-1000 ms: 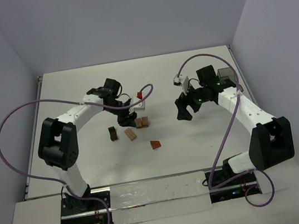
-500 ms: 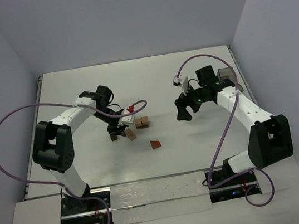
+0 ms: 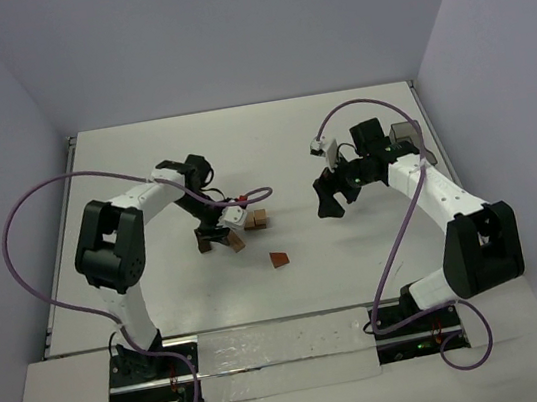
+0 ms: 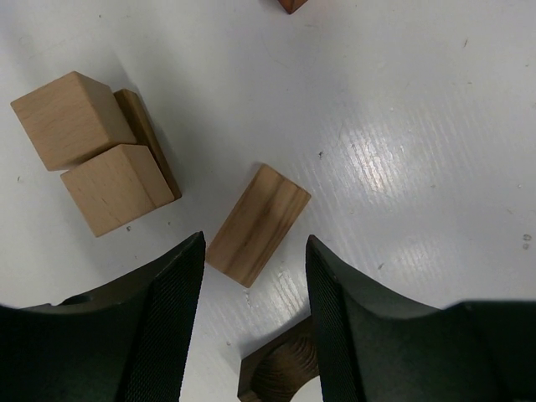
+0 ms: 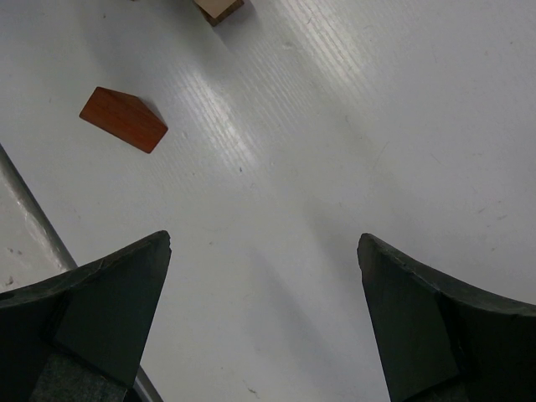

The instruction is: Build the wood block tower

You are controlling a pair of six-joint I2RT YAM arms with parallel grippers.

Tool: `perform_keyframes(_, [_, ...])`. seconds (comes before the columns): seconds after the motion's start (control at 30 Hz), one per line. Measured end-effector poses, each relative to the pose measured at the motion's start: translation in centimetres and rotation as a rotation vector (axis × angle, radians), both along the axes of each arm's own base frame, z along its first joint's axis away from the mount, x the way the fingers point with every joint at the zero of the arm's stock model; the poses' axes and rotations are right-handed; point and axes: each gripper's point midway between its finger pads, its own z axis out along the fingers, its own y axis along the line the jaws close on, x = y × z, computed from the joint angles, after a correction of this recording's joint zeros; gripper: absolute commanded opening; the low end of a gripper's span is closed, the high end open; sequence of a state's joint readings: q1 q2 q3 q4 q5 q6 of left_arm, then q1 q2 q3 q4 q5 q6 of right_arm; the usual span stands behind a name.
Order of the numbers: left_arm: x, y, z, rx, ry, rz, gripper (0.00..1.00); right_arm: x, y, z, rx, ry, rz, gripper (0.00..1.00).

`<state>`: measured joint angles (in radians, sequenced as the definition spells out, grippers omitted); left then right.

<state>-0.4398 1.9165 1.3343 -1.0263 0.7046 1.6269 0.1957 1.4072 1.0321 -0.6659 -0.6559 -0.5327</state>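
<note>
- My left hand (image 4: 254, 244) is low over the table (image 4: 435, 126), its fingers (image 4: 167, 318) spread apart and gripping nothing — the tan plank (image 4: 258, 224) lies just ahead of the gap, its near end between the tips.
- My right hand (image 5: 264, 243) hangs well apart from the blocks, also spread wide and empty.
- The tower is not yet built. The pieces lie loose mid-table: two tan cubes (image 4: 92, 155) touching side by side with a darker thin slab (image 4: 149, 138) showing along their near side, the plank just beside them, a dark brown block (image 4: 280, 373) between my left fingers near the palm, and the reddish wedge (image 5: 123, 118) off on its own.
- I judge all of it light, stiff and hard, so nothing will crush. Smooth wood can slip or pivot in a light pinch, though, and such small pieces will scoot if nudged.
- The plank lies flat. In the left wrist view its long axis runs diagonally from lower left to upper right, skewed to my finger line. I would turn the wrist and pinch across its narrow width at mid-length, on the two long side faces.
- The wedge rests on a flat face, its long axis diagonal in the right wrist view. I would hold it by parallel flat faces — the slopes would squirt out.
</note>
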Motion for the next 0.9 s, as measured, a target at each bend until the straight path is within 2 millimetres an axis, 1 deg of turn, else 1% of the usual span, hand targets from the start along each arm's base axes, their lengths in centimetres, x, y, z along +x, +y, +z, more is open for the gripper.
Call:
perform_keyframes(0.3, [0.0, -0.4, -0.9, 0.024, -0.011, -0.024, 0.60, 0.0, 0.0, -0.2, -0.002, 0.008, 0.000, 1.00])
perform_keyframes(0.53, [-0.2, -0.5, -1.9, 0.053, -0.008, -0.043, 0.59, 0.0, 0.0, -0.3, -0.003, 0.009, 0.002, 1.00])
perform_keyframes(0.8, [-0.4, -0.1, -2.9, 0.107, -0.022, -0.051, 0.50, -0.1, -0.1, -0.3, -0.005, 0.011, 0.005, 1.00])
perform_keyframes(0.9, [-0.5, 0.0, -2.9, 0.109, -0.030, -0.050, 0.44, -0.1, -0.1, -0.3, -0.005, 0.012, 0.006, 1.00])
